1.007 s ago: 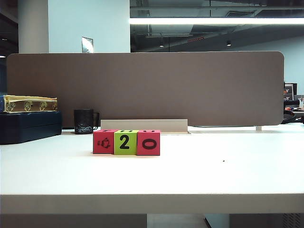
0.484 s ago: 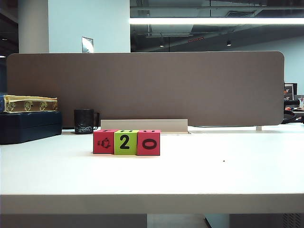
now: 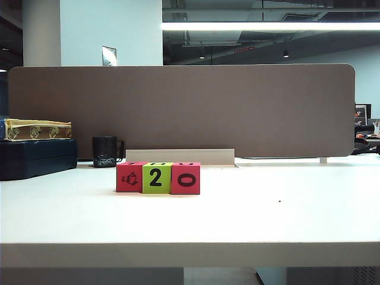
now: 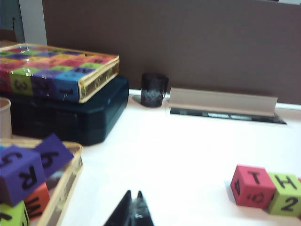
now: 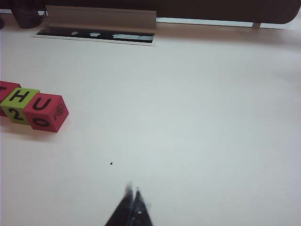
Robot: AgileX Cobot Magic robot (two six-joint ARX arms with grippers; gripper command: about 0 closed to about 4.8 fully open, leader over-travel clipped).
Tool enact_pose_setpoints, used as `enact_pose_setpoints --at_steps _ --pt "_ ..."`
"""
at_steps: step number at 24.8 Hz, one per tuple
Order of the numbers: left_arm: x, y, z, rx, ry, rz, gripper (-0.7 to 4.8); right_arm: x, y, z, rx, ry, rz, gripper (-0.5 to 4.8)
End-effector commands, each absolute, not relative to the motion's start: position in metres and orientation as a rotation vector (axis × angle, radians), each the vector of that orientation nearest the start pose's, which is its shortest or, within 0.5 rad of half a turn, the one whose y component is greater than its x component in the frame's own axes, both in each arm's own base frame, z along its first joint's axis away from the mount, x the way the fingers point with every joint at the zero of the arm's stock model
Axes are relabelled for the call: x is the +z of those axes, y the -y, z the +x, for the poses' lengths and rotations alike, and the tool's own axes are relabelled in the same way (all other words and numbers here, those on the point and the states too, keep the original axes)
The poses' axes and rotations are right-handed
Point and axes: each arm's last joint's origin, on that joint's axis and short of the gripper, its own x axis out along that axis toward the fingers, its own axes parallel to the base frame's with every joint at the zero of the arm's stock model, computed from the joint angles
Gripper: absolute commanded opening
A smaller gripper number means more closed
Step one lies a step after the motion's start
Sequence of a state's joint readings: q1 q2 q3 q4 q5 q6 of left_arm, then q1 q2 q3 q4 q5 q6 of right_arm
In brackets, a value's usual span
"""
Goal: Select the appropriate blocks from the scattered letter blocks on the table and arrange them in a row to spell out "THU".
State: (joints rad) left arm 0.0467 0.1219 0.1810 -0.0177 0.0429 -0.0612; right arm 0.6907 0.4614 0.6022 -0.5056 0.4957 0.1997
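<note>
Three letter blocks (image 3: 158,177) are found pressed side to side in a row on the white table (image 3: 267,219), in front of the brown-grey divider panel (image 3: 237,107). In the exterior view nothing has shifted over the last second: the row sits exactly where it sat, and no arm is seen in that view either then or now. From the front, an animal drawing, a "2" and a "0" are shown. From the wrist views the top faces can be read: "T" on the pinkish-red block (image 4: 251,185), "H" on the lime green block (image 5: 19,102) and "U" on the other pinkish-red block (image 5: 47,112).

The left gripper (image 4: 133,214) is seen with its fingertips pinched together and nothing held, above bare table, well apart from the row and near a basket of spare blocks (image 4: 59,188). The right gripper (image 5: 131,205) is likewise fully closed and empty, above open table well to the side of the "U" block.

The word is therefore judged to be spelled and the task complete; no further placement appears to be required.
</note>
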Motion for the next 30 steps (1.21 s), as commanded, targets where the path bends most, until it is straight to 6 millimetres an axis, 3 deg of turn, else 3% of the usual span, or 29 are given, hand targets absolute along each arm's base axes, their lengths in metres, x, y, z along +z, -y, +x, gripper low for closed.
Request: enact_pose_setpoints --at_steps 1,7,30 --pt "0.194 -0.003 0.095 -0.005 0.066 -0.065 -0.04 0.284 -0.056 0.09 0.163 -0.307 0.001 -0.01" --pt "0.169 -0.003 0.097 -0.004 0.043 -0.091 -0.04 0.283 -0.056 0.09 0.162 -0.308 0.0 -0.01" --pt "0.163 -0.003 0.097 -0.001 -0.022 -0.087 -0.04 0.283 -0.056 0.089 0.162 -0.309 -0.001 -0.01"
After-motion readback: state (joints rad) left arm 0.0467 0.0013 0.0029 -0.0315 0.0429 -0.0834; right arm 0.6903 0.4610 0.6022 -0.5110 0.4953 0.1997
